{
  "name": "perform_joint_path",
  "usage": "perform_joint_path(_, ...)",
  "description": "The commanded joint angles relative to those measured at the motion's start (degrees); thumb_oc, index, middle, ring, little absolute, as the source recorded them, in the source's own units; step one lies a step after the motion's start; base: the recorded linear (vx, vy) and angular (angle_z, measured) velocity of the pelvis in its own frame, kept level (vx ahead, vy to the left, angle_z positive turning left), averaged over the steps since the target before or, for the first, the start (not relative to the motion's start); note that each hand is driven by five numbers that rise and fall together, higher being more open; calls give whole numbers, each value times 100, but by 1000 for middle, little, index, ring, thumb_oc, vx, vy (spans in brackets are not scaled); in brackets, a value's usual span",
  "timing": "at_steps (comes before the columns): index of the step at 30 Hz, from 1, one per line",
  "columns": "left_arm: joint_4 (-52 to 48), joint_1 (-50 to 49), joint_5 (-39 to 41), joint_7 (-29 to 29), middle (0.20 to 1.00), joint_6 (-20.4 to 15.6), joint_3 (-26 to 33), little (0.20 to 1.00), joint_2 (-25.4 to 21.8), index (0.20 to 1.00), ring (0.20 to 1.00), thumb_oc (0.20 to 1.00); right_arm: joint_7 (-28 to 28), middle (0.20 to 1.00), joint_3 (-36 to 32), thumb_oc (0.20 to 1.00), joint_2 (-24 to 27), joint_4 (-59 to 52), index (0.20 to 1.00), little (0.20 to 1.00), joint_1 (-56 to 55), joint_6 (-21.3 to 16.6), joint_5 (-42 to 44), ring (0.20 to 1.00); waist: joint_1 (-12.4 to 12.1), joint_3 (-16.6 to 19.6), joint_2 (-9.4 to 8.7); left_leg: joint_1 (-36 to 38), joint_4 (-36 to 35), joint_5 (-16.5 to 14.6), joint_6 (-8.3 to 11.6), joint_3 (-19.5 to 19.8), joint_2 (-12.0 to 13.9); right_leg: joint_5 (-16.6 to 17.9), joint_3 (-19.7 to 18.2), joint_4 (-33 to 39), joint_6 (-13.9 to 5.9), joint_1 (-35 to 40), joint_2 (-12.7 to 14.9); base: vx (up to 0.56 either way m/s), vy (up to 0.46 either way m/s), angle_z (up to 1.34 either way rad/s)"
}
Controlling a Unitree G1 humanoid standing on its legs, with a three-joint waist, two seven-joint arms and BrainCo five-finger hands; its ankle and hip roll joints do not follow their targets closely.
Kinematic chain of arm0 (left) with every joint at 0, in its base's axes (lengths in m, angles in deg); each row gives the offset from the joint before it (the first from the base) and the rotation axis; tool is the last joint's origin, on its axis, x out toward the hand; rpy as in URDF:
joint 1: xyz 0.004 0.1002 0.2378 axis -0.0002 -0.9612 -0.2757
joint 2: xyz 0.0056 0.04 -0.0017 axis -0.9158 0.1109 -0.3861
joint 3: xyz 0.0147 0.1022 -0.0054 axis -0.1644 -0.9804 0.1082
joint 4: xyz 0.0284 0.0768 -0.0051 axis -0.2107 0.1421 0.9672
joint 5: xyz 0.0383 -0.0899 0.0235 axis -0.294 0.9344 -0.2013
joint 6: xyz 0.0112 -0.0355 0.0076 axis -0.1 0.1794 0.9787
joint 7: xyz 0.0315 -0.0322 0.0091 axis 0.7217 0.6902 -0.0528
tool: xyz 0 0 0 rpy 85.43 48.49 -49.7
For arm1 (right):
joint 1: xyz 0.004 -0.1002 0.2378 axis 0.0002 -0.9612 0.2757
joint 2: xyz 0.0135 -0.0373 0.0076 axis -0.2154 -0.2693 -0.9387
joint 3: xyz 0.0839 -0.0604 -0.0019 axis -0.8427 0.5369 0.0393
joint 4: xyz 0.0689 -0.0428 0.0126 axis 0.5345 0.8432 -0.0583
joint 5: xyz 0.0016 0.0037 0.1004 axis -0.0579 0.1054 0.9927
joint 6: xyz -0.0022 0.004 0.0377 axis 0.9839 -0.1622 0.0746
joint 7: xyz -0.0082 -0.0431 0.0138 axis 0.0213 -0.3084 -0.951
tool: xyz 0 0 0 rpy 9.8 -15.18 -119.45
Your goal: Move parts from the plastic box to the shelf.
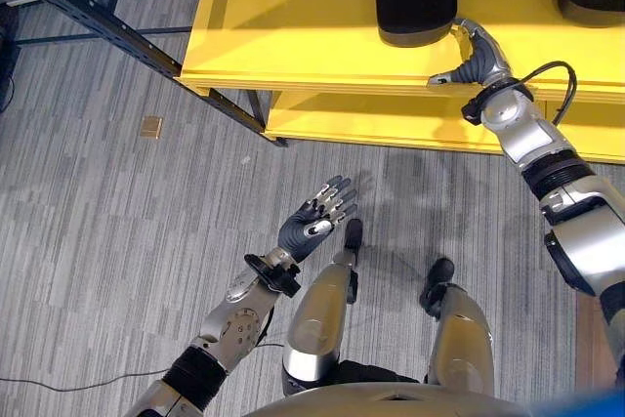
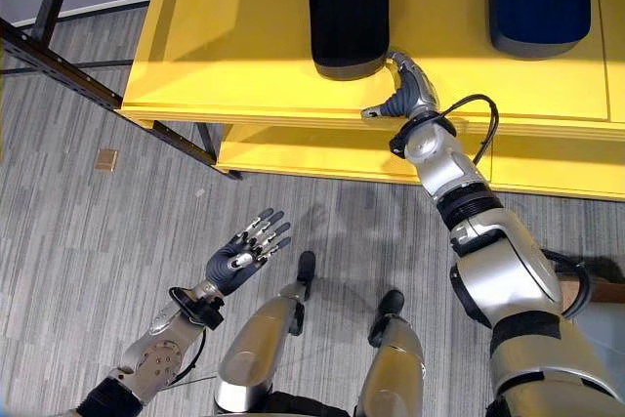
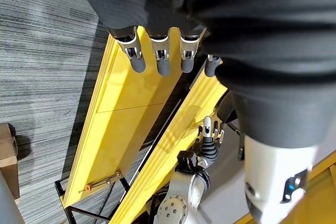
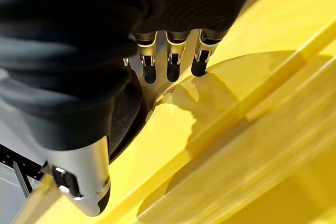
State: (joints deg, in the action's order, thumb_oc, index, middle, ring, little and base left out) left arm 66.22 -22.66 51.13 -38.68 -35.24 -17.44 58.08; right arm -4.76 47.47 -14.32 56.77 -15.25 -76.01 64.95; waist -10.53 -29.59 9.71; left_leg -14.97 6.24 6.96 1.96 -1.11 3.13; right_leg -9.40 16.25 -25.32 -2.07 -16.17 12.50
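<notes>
Two dark parts stand on the top board of the yellow shelf [image 2: 244, 46]: a black part [image 2: 346, 17] near the middle of the front edge and a dark blue part [image 2: 542, 2] farther toward the right end, well apart from each other. Both sit upright with their rounded lower ends facing the front edge.

At the front edge of the shelf, the right hand [image 2: 408, 90] reaches up from below, its palm over the lip of the top board and its fingers bent toward the black part's front right corner. Seen from the head, the fingertips lie just beside that corner, touching or nearly so; they do not grip it. In the right wrist view the fingers [image 4: 172, 69] point down at the yellow board with the black part [image 4: 126, 119] close under the palm, and nothing is seen clasped between them.

Over the grey striped carpet [image 1: 98, 241], the left hand [image 1: 314, 222] hangs well apart from the shelf, palm up, fingers spread and nearly straight, holding nothing. A small brown block [image 1: 150, 126] lies on the carpet off the shelf's left front corner, near a dark metal rack leg [image 1: 88, 12].
</notes>
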Motion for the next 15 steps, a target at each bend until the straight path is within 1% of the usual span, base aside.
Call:
perform_joint_path(1, -545, -111, -22, 140, 1000, -188, -36, 1000, -76, 1000, 1000, 1000, 168, 1000, 155, 1000, -161, -251, 1000, 1000, 313, -86, 74, 1000, -265, -20, -242, -4, 543, -444, -5, -127, 64, 519, 158, 461, 46, 341, -35, 0, 0, 0)
perform_joint_path(2, -544, -114, -37, 138, 1000, -198, -43, 1000, -71, 1000, 1000, 1000, 269, 1000, 141, 1000, -177, -236, 1000, 1000, 297, -57, 68, 1000, -262, -20, -237, 2, 545, -445, -6, -129, 66, 520, 159, 456, 45, 344, -28, 0, 0, 0)
perform_joint_path(3, -528, -112, -28, 122, 1000, -226, -61, 1000, -57, 1000, 1000, 1000, 607, 1000, 86, 1000, -208, -191, 1000, 1000, 267, 88, -2, 1000, -253, -20, -224, 9, 552, -451, -10, -139, 69, 519, 154, 446, 49, 349, -21, 0, 0, 0)
perform_joint_path(4, -528, -112, -28, 122, 1000, -226, -61, 1000, -57, 1000, 1000, 1000, 608, 1000, 86, 1000, -208, -191, 1000, 1000, 267, 88, -2, 1000, -253, -20, -224, 9, 552, -451, -10, -139, 69, 519, 153, 446, 49, 349, -21, 0, 0, 0)
perform_joint_path(5, -509, -99, 8, 114, 1000, -260, -73, 1000, -47, 1000, 1000, 1000, 1088, 1000, -36, 1000, -240, -98, 1000, 1000, 244, 196, 27, 1000, -239, -20, -215, 16, 549, -453, -15, -147, 65, 518, 144, 437, 47, 345, -21, 0, 0, 0)
perform_joint_path(6, -522, -68, 36, 44, 1000, -279, -81, 1000, -56, 1000, 1000, 1000, 1367, 1000, -255, 1000, -261, -40, 1000, 1000, 217, 236, -56, 1000, -214, -20, -211, 2, 549, -464, -26, -158, 57, 512, 127, 414, 43, 308, -27, 0, 0, 0)
perform_joint_path(8, -499, -54, 37, 42, 1000, -312, -93, 1000, -36, 1000, 1000, 1000, 1727, 1000, -392, 1000, -288, -28, 1000, 1000, 180, 334, -153, 1000, -193, -20, -208, -2, 545, -466, -28, -173, 65, 514, 118, 420, 45, 297, -38, 0, 0, 0)
perform_joint_path(9, -505, -37, 61, -5, 1000, -366, -127, 1000, -16, 1000, 1000, 1000, 2116, 1000, -503, 1000, -306, -14, 1000, 1000, 128, 404, -72, 1000, -161, -20, -200, -15, 535, -454, -30, -179, 83, 537, 107, 447, 49, 287, -58, -11, 24, -4)
perform_joint_path(12, -575, -57, 95, -167, 1000, -522, -173, 1000, 35, 1000, 1000, 1000, 2873, 1000, -974, 1000, -345, -185, 1000, 1000, -235, 195, 165, 1000, -44, -20, -193, -8, 496, -456, -43, -235, 108, 539, 54, 463, 46, 246, -80, -9, 42, -6)
perform_joint_path(14, -540, -27, 171, -288, 1000, -674, -217, 1000, 79, 1000, 1000, 1000, 3056, 1000, -1308, 1000, -410, -554, 1000, 1000, -610, -60, 21, 1000, 85, -20, -205, -37, 457, -449, -49, -296, 142, 542, -23, 463, 41, 159, -114, -33, 38, -18)
perform_joint_path(15, -531, -23, 161, -280, 1000, -681, -219, 1000, 91, 1000, 1000, 1000, 3063, 1000, -1322, 1000, -422, -611, 1000, 1000, -646, -76, -14, 1000, 99, -20, -206, -41, 452, -447, -50, -307, 148, 545, -31, 465, 41, 147, -118, -44, 27, -16)
